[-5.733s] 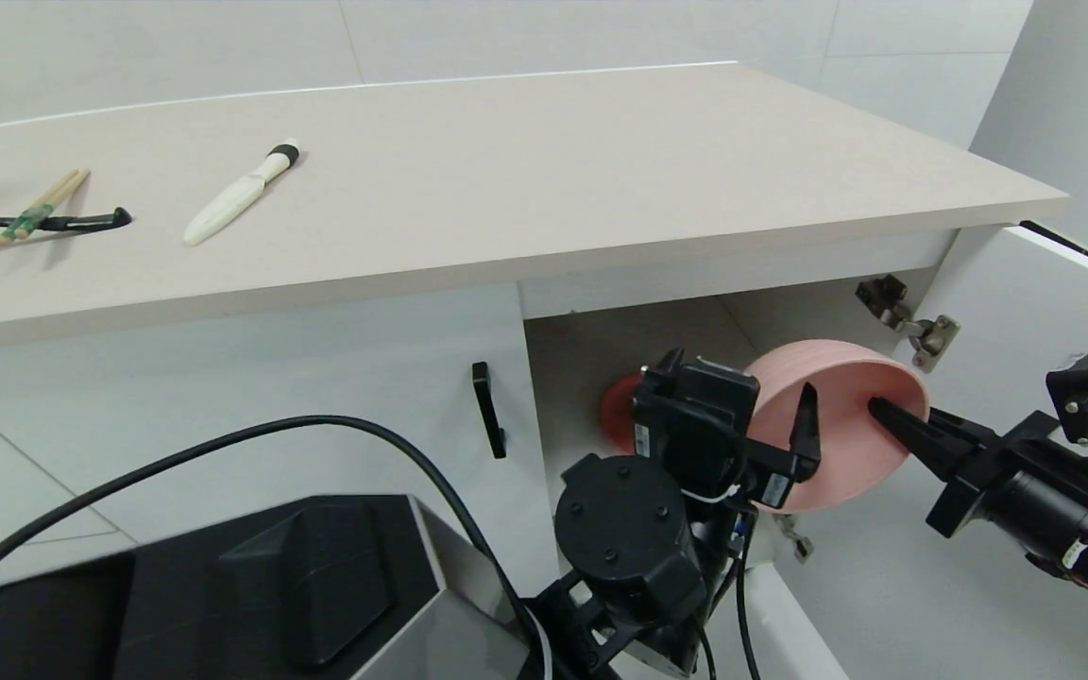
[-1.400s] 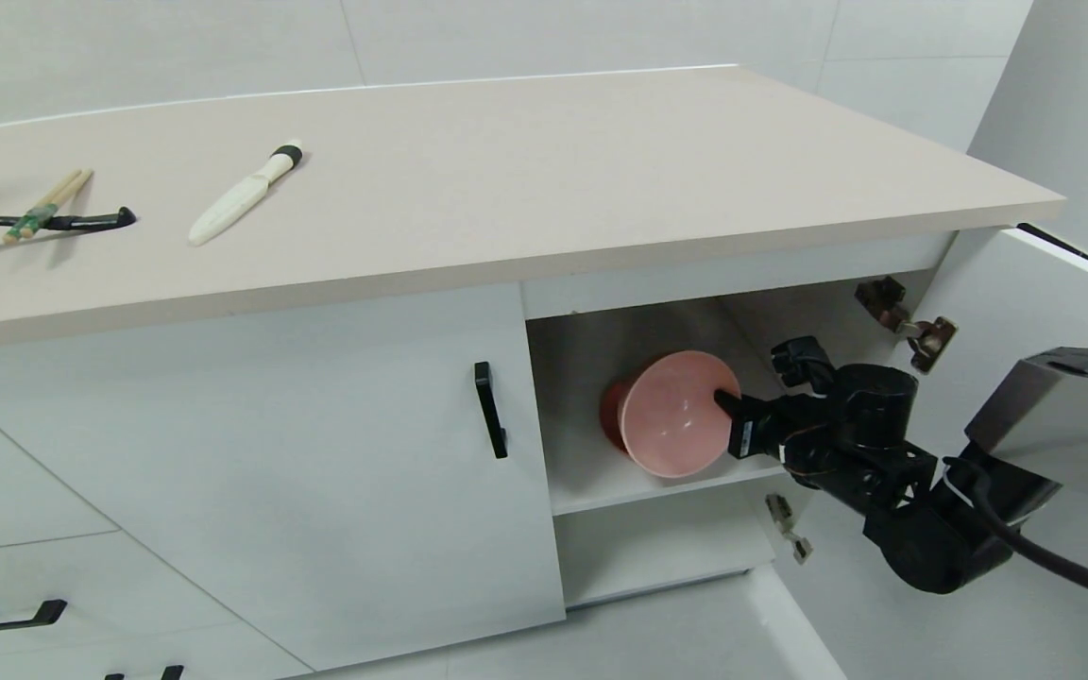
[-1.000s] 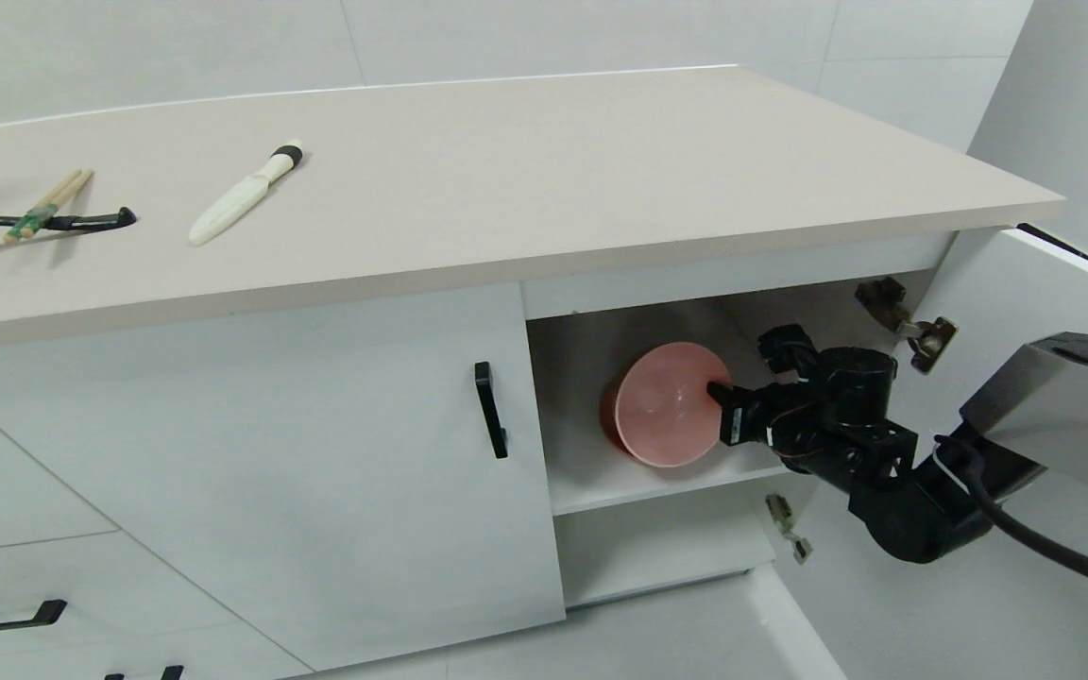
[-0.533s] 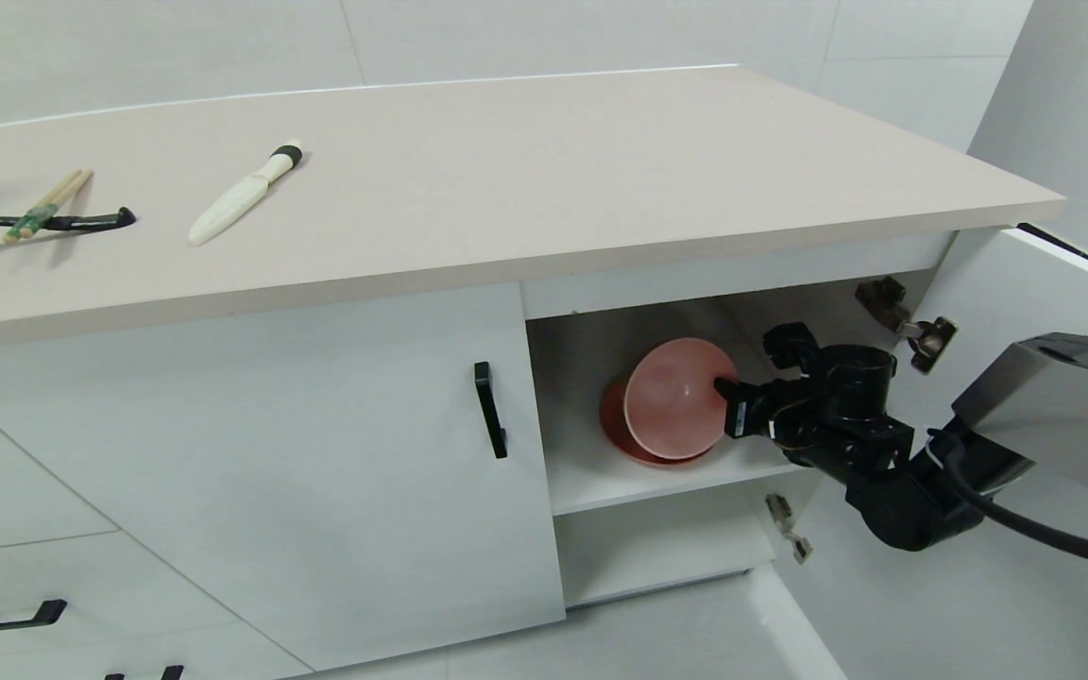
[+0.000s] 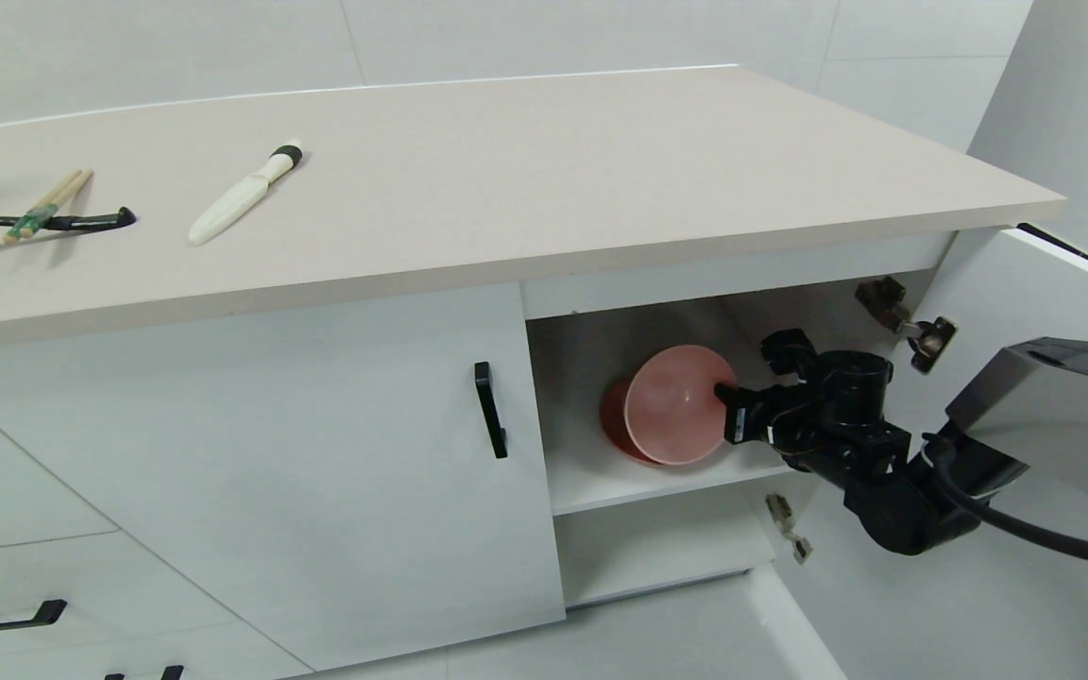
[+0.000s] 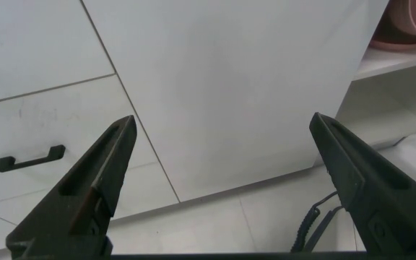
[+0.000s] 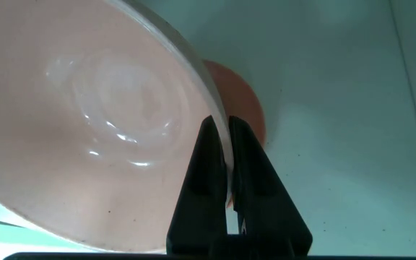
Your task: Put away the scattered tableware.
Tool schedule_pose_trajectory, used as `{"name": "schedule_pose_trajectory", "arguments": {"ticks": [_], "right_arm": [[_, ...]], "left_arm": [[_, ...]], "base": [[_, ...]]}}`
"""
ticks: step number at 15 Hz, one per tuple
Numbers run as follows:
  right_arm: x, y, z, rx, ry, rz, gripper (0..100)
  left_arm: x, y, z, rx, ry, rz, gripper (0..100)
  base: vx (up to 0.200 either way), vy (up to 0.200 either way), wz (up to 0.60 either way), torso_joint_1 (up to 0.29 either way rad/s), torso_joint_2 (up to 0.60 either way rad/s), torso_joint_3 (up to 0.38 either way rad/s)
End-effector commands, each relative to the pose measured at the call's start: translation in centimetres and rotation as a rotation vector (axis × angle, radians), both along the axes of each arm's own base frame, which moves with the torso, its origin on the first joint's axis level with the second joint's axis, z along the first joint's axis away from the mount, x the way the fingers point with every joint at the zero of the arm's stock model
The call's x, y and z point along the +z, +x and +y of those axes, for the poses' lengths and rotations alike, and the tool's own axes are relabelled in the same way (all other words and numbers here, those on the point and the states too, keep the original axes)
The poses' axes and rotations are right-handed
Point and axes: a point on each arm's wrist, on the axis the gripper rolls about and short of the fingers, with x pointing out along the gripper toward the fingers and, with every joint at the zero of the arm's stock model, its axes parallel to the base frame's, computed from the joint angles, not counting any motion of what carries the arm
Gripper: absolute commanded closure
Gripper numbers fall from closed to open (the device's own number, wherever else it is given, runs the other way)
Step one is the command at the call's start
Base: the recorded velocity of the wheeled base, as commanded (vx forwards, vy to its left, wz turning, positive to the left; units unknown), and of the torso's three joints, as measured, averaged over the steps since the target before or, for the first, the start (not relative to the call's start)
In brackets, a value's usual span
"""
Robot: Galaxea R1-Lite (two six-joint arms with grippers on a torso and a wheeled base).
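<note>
Pink bowl (image 5: 671, 408), tipped on edge over the upper cabinet shelf (image 5: 615, 484), rim pinched by right claw (image 5: 722, 390); left claw (image 6: 222, 124) spread.

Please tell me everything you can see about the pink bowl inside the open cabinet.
The round pink bowl looks smooth and glossy, perhaps plastic or glazed ceramic. It is tipped on its side, its hollow facing out of the open white cabinet, above the upper shelf. The right gripper is shut on its rim. A red dish stands close behind; whether they touch cannot be told.
</note>
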Motion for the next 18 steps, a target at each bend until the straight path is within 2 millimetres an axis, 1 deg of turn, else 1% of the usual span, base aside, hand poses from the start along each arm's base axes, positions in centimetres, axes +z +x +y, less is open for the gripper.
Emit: {"name": "schedule_pose_trajectory", "arguments": {"ticks": [1,3,4,6,9,10,11,12,13,14,17,18], "right_arm": [[-0.2,-0.1,0.0,0.0,-0.003,0.007,100],[-0.5,-0.1,0.0,-0.002,-0.004,0.016,100],[-0.6,-0.1,0.0,-0.005,-0.005,0.017,0],[-0.7,0.0,0.0,-0.021,-0.008,0.017,0],[-0.1,0.0,0.1,-0.018,0.006,-0.02,0],[1.1,-0.4,0.4,-0.009,0.017,-0.051,0],[1.6,-0.7,0.4,-0.006,0.021,-0.061,0],[2.5,-1.4,0.5,0.002,0.024,-0.072,0],[3.6,-3.2,0.6,0.022,0.023,-0.071,0],[4.1,-4.6,0.5,0.035,0.014,-0.068,0],[5.8,-9.7,0.2,0.093,-0.011,-0.113,0],[6.5,-11.8,-0.2,0.113,-0.01,-0.118,0]], "left_arm": [[0.0,0.0,0.0,0.001,0.001,0.001,0],[0.0,0.0,0.0,0.001,0.001,0.001,0],[0.0,0.0,0.0,0.001,0.001,0.001,0],[0.0,0.0,0.0,0.001,-0.001,0.001,0],[0.0,0.0,0.0,0.001,-0.001,0.001,0],[0.0,0.0,0.0,0.001,-0.001,0.001,0],[0.0,0.0,0.0,0.001,-0.001,0.001,0],[0.0,0.0,0.0,0.001,-0.001,0.001,0],[0.0,0.0,0.0,0.001,-0.001,0.001,0],[0.0,0.0,0.0,0.001,-0.001,0.001,0],[0.0,0.0,0.0,0.001,-0.002,0.003,0],[0.0,0.0,0.0,0.001,-0.002,0.003,0]], "base": [[0.0,0.0,0.0,0.0,0.0,0.0],[0.0,0.0,0.0,0.0,0.0,0.0],[0.0,0.0,0.0,0.0,0.0,0.0],[0.0,0.0,0.0,0.0,0.0,0.0],[0.0,0.0,0.0,0.0,0.0,0.0],[0.0,0.0,0.0,0.0,0.0,0.0],[0.0,0.0,0.0,0.0,0.0,0.0],[0.0,0.0,0.0,0.0,0.0,0.0],[0.0,0.0,0.0,0.0,0.0,0.0],[0.0,0.0,0.0,0.0,0.0,0.0],[0.0,0.0,0.0,0.0,0.0,0.0],[0.0,0.0,0.0,0.0,0.0,0.0]]}}
